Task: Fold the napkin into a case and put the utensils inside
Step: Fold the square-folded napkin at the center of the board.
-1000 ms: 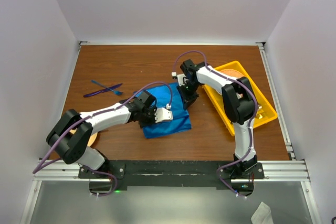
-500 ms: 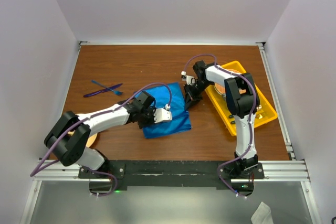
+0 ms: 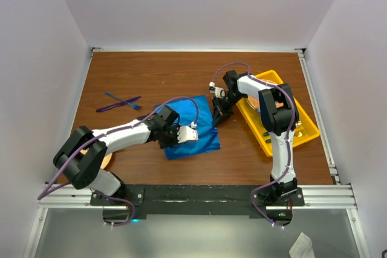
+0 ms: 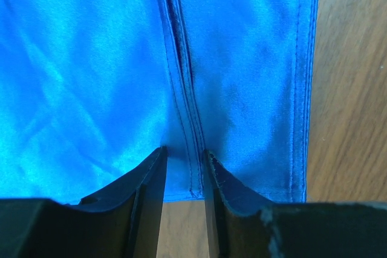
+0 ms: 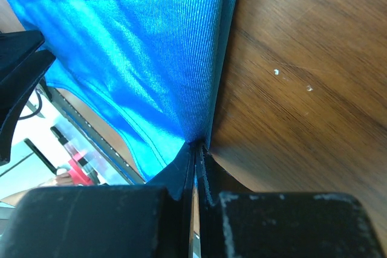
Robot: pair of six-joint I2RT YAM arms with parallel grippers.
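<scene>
The wooden table point(image 3: 151, 70) carries a yellow tray point(image 3: 308, 128) along its right edge. The napkin point(image 3: 205, 138) lies near the middle, a little toward the near edge. It is folded to a broad panel, not yet a narrow case. Its long axis runs from far edge to near edge, with the near end leaning slightly right.

By its look the cloth is light, limp and slick, so layers will probably slide over each other and creases may not hold. The stitched hems and corners look like the best places to take hold, pinching all layers together.

The right gripper point(image 5: 196, 146) is clamped on the napkin's right far edge, and the fabric runs straight into its closed jaws. The left gripper point(image 4: 184, 152) sits low on the cloth's near left part. Its jaws are narrowly parted astride two meeting hems and do not visibly pinch them.

The utensils point(image 3: 121, 102) lie crossed near the left edge, well apart from the napkin, with their lengths running roughly left to right. They look thin and light, and are likely best gripped across a handle.
</scene>
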